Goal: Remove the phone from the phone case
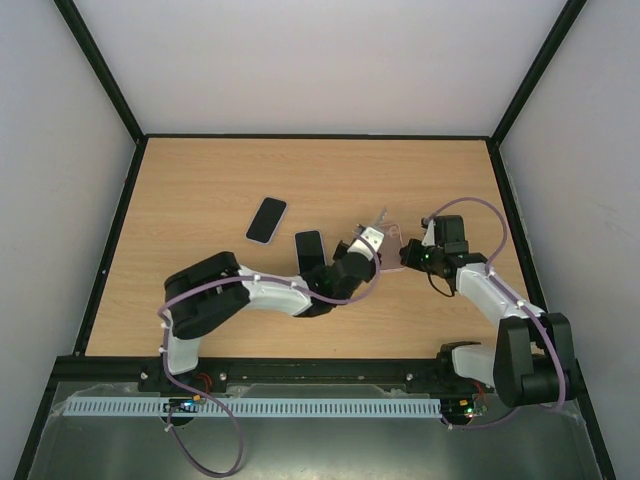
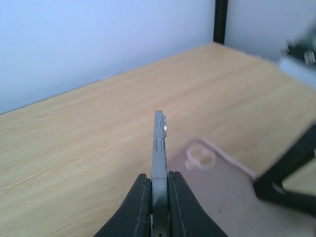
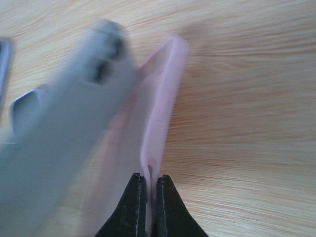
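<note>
My left end effector (image 2: 159, 180) is clamped tight on the phone (image 2: 159, 140), holding it on edge above the table (image 2: 74, 148). My right end effector (image 3: 148, 181) is pinched shut on the rim of the pink case (image 3: 165, 94), just beside the phone, right of the table's middle.

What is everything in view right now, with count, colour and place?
table: one, light wood, under everything
black phones: two, black, flat on the table left of centre
grey phone: one, silver-grey, held edge-on mid-table
phone case: one, translucent pink, beside the grey phone
arms: two, black and white, reaching in from the near edge
left fingers: black, shut on the grey phone
right fingers: black, shut on the phone case
</note>
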Controlling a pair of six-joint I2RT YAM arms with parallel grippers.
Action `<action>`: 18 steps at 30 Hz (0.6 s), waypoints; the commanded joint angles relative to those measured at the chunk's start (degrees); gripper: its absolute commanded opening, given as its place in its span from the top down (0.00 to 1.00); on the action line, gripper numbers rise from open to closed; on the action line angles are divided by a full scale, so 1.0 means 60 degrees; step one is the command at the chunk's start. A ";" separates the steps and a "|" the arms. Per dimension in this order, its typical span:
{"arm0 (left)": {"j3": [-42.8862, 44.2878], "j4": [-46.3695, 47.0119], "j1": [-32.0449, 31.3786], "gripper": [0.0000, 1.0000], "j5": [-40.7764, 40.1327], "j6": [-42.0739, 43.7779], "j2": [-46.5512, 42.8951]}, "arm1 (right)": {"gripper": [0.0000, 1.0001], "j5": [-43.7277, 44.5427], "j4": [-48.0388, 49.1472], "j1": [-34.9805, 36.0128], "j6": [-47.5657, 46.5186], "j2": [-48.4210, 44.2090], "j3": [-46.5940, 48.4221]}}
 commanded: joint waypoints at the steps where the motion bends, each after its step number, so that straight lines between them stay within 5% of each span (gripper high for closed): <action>1: -0.0084 0.0365 0.0379 0.97 0.0121 -0.1623 -0.0933 | 0.98 0.0727 -0.0144 0.0132 -0.0390 -0.0282 0.0003; 11: -0.0367 -0.0144 0.0419 0.97 0.0418 -0.1596 -0.1899 | 0.98 0.2752 -0.0310 -0.0003 -0.0871 -0.0852 0.0643; 18: -0.0974 -0.1033 0.0375 0.97 0.0547 -0.1275 -0.2912 | 0.98 0.2201 -0.0511 -0.0983 -0.2902 0.1100 0.2532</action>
